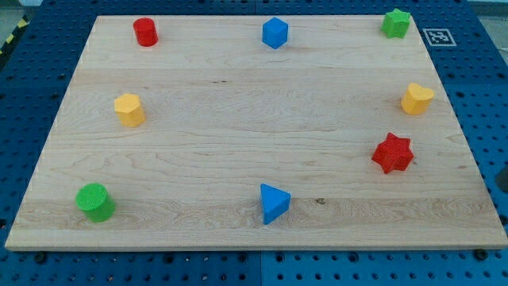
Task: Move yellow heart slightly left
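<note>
Pale wooden table fills most of the camera view, resting on a blue perforated base, and eight small plastic blocks sit around its margins with the middle bare. Near the view's right edge, a little above mid-height, lies the yellow heart-shaped block; bare wood stretches from its left side across the whole centre of the table, while on its right only a narrow strip of wood separates it from the table's edge. Below it, apart from it, is the red star-shaped block, also near the right edge. At the top right corner stands the green star-shaped block, with a black-and-white marker tag just beside it on the base. Along the top edge sit the blue cube-like block and the red cylinder block. On the view's left are the yellow hexagonal block and, near the bottom left corner, the green cylinder block. Close to the bottom edge is the blue triangular block. No block touches another. My tip does not show, so the tool's place and state cannot be told; a dark shape at the right border is too cropped to identify.
</note>
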